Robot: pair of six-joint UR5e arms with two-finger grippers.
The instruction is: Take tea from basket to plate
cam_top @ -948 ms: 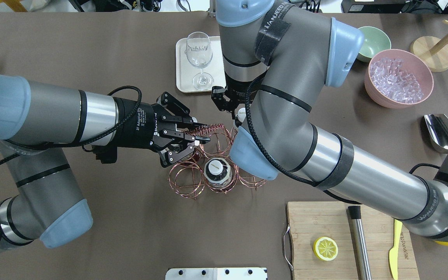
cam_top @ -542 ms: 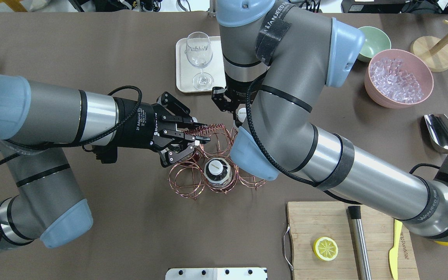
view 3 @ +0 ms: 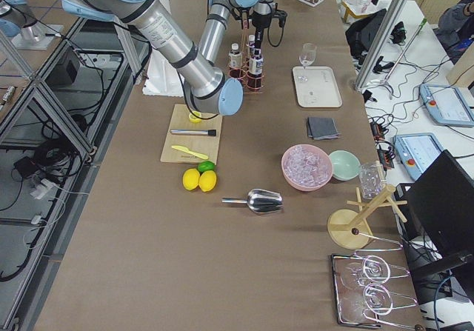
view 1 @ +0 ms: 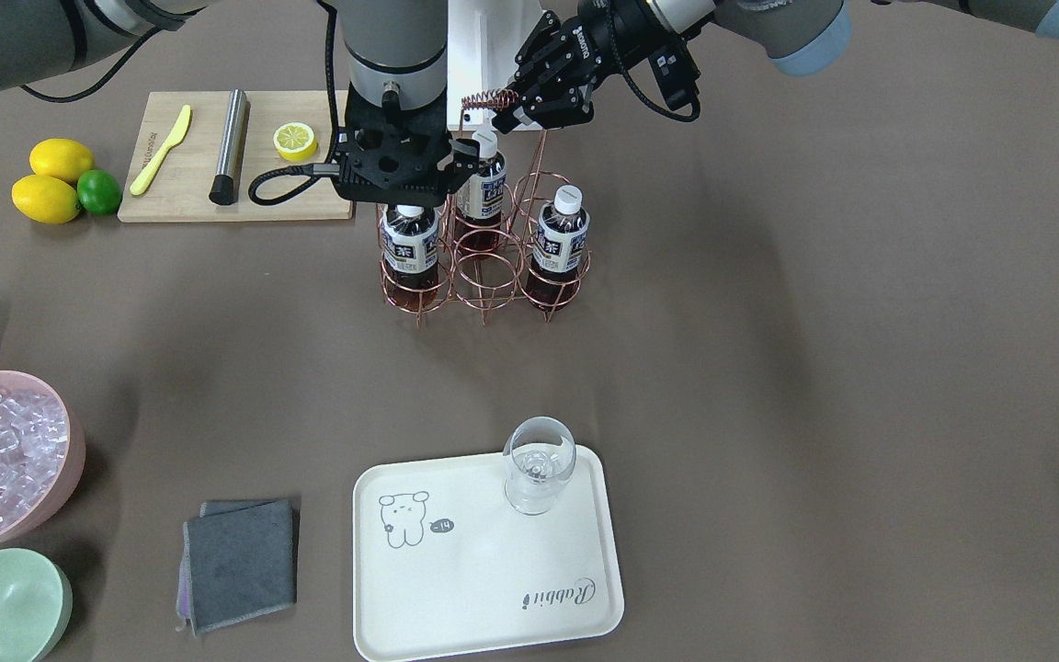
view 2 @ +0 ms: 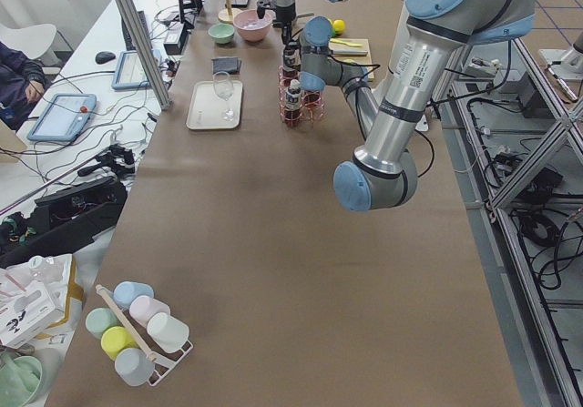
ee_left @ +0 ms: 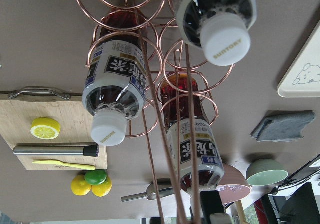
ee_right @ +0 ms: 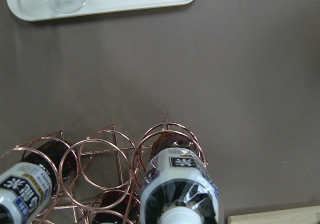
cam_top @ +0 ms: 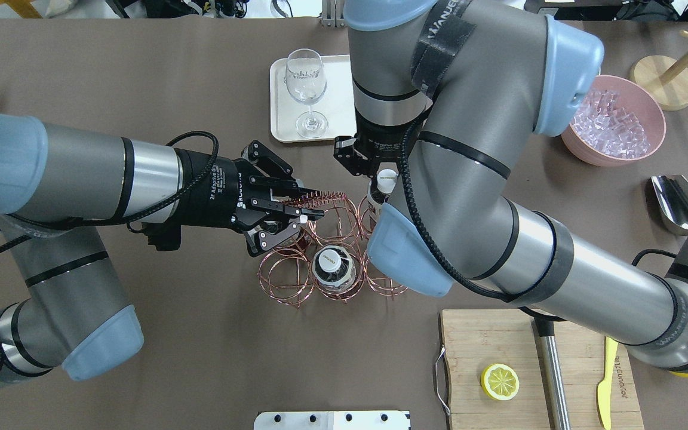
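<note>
While the basket (view 1: 483, 262) is clamped by the left gripper (cam_top: 311, 210) and closure of the right gripper (view 1: 408, 200) cannot be told, the tea (view 1: 410, 248) could be snagged if lifted askew

Grey-silver arms (cam_top: 499, 239), pale-blue joint caps (cam_top: 407, 257), black cables (cam_top: 192, 140).

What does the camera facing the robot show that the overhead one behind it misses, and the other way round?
Only the front-facing view shows the grey cloth, the green bowl and the bear drawing on the plate. Only the overhead view shows the round wooden stand. Both show the basket, the wine glass and the pink bowl of ice.
</note>
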